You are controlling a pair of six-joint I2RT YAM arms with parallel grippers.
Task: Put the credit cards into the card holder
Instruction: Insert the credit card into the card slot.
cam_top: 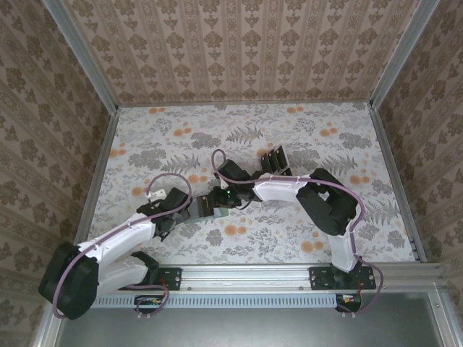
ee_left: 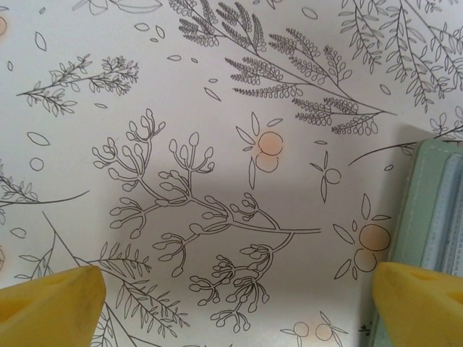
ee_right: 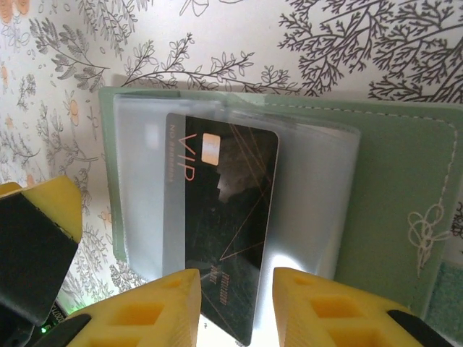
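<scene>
The grey-green card holder (ee_right: 394, 188) lies flat on the floral table, its clear inner sleeves facing up. A glossy black credit card (ee_right: 224, 210) marked VIP sits partly inside a sleeve, its near end sticking out. My right gripper (ee_right: 237, 293) is open, its yellow fingers (ee_right: 166, 303) standing on either side of that near end, with a gap on the card's right. My left gripper (ee_left: 239, 293) is wide open over bare table, with the card holder's edge (ee_left: 434, 210) by its right finger. From above, both grippers meet at the card holder (cam_top: 205, 205).
A clear plastic rack (cam_top: 275, 160) with dark cards in it stands behind the right arm. Patterned walls close in the table at the back and both sides. The arms' bases sit on a metal rail (cam_top: 246, 278) at the near edge.
</scene>
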